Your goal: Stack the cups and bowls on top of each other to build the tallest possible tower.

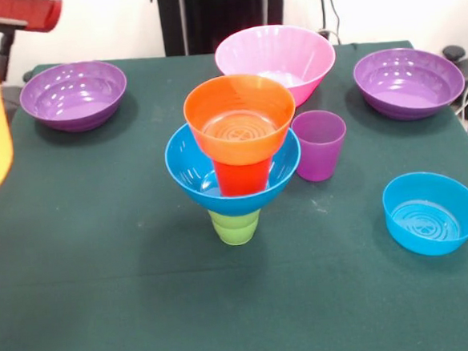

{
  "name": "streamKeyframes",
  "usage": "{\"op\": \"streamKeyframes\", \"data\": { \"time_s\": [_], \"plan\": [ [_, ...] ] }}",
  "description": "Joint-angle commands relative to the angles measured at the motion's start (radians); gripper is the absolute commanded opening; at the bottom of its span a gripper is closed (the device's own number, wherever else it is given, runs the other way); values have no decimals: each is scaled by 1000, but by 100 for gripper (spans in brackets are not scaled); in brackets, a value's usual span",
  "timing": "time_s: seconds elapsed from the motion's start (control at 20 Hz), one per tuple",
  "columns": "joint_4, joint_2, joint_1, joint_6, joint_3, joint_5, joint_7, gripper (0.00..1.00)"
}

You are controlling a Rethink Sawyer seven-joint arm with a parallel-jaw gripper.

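No text, label, brand, number or sign can be read anywhere on the cups, the bowls, the cloth or the arm
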Motion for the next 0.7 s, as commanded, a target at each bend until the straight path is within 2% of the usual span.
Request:
{"op": "streamKeyframes", "data": {
  "time_s": [0.05,0.35,0.7],
  "plan": [
    [103,27,5,5,126,11,-93,0],
    [138,15,18,-17,132,7,-50,0],
    [84,73,34,-16,96,-53,-40,0]
  ]
}}
